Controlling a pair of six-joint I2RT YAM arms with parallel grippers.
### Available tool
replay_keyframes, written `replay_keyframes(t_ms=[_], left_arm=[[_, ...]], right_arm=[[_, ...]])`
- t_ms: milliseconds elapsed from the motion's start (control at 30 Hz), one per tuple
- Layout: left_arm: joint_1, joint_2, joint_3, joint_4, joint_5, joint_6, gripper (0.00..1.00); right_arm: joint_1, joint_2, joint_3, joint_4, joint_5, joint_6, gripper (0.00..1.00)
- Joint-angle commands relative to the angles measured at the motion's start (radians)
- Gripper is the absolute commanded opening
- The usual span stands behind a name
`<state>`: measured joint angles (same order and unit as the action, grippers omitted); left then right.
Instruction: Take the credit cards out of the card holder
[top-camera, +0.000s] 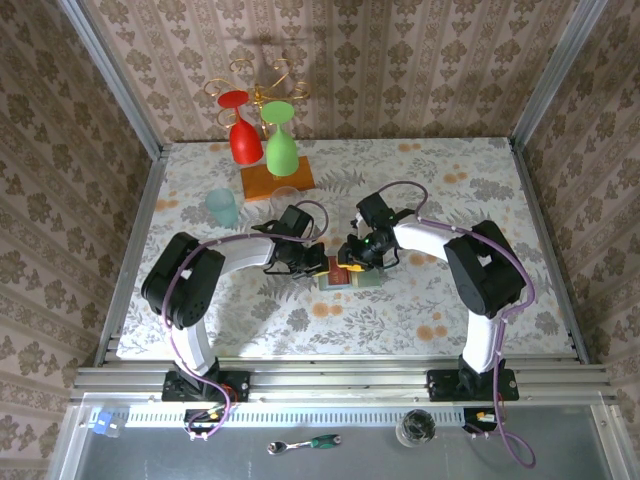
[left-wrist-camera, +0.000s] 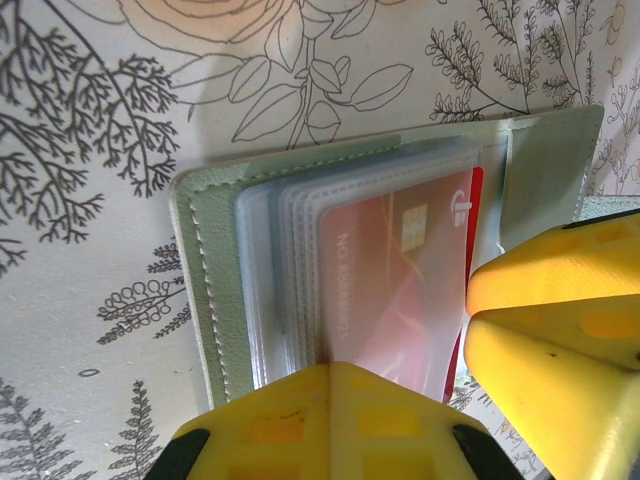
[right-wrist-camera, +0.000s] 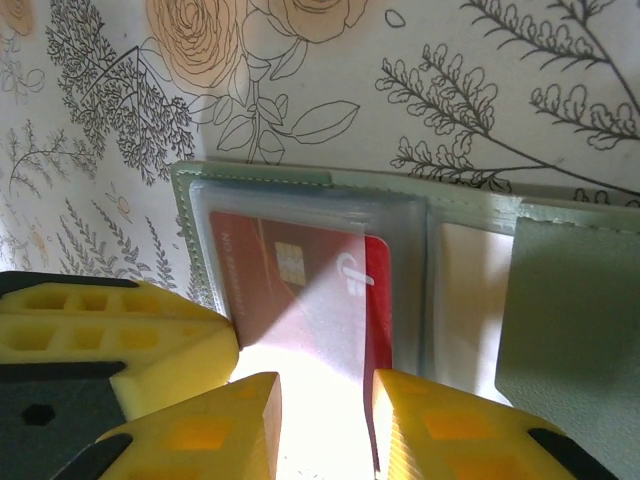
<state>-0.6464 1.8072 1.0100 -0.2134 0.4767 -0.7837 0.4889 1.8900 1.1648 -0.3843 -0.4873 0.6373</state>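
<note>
The card holder (top-camera: 352, 279) lies open mid-table (top-camera: 450, 200) between both arms; a red credit card (right-wrist-camera: 290, 290) sits in its clear sleeve (left-wrist-camera: 275, 280); the right gripper (right-wrist-camera: 325, 400) straddles the card's near edge, fingers a narrow gap apart; the left gripper (left-wrist-camera: 330, 410) meets the holder's edge, its fingers shut.

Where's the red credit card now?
Mid-table in the top view; the red plastic credit card sits inside a clear sleeve of the open pale sage-green card holder, just beyond the right hand.
</note>
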Motion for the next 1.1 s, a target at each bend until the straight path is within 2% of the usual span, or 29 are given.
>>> replay_keyframes(t_ms=[0, 300, 667, 933, 1067], left_arm=[[0.007, 0.02, 0.001, -0.05, -0.029, 0.028, 0.0], [0.009, 0.016, -0.002, -0.055, -0.032, 0.034, 0.0], [0.013, 0.021, -0.002, -0.058, -0.032, 0.038, 0.0], [0.019, 0.012, -0.005, -0.059, -0.032, 0.041, 0.0], [0.021, 0.011, -0.006, -0.06, -0.032, 0.042, 0.0]], right_arm=[[-0.001, 0.026, -0.016, 0.014, -0.027, 0.012, 0.3], [-0.001, 0.037, -0.025, 0.024, -0.043, 0.002, 0.21], [-0.001, 0.041, -0.025, 0.03, -0.063, -0.001, 0.16], [-0.001, 0.024, -0.017, -0.051, 0.085, -0.015, 0.24], [-0.001, -0.004, -0.017, -0.056, 0.092, -0.022, 0.25]])
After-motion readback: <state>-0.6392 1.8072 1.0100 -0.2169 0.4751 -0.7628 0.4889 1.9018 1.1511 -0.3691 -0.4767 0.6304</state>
